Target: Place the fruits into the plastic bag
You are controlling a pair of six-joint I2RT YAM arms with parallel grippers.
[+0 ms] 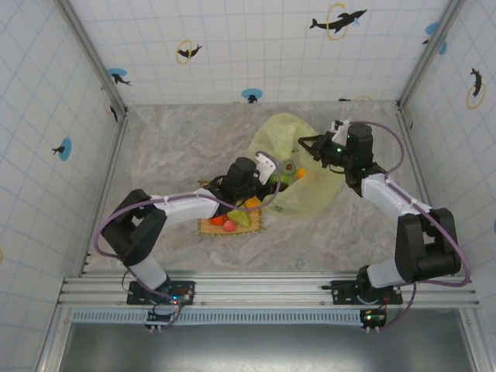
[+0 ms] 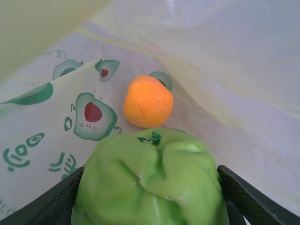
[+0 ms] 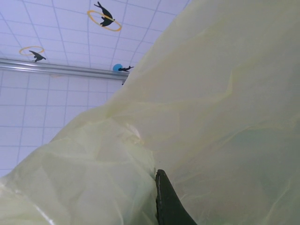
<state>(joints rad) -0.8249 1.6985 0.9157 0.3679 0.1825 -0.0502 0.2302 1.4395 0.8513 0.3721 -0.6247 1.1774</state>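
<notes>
My left gripper [image 2: 150, 199] is shut on a green bell pepper, squeezed between its dark fingers [image 2: 246, 199]. It is held inside the mouth of the yellow-green plastic bag [image 2: 234, 56], above an orange [image 2: 147, 101] lying on the bag's printed inner wall. From above, the left gripper [image 1: 280, 172] reaches into the plastic bag [image 1: 280, 133] at mid-table. My right gripper [image 1: 311, 147] is shut on the plastic bag [image 3: 211, 117], pinching its film at the fingertip [image 3: 159, 180] and holding that edge up. Other fruits lie on the mat: a red one [image 1: 230, 225], an orange one [image 1: 253, 204] and a green pear [image 1: 242, 219].
A tan woven mat [image 1: 209, 228] lies left of the bag, under the left forearm. Tiled walls with metal posts close in the marble table [image 1: 170, 147] on three sides.
</notes>
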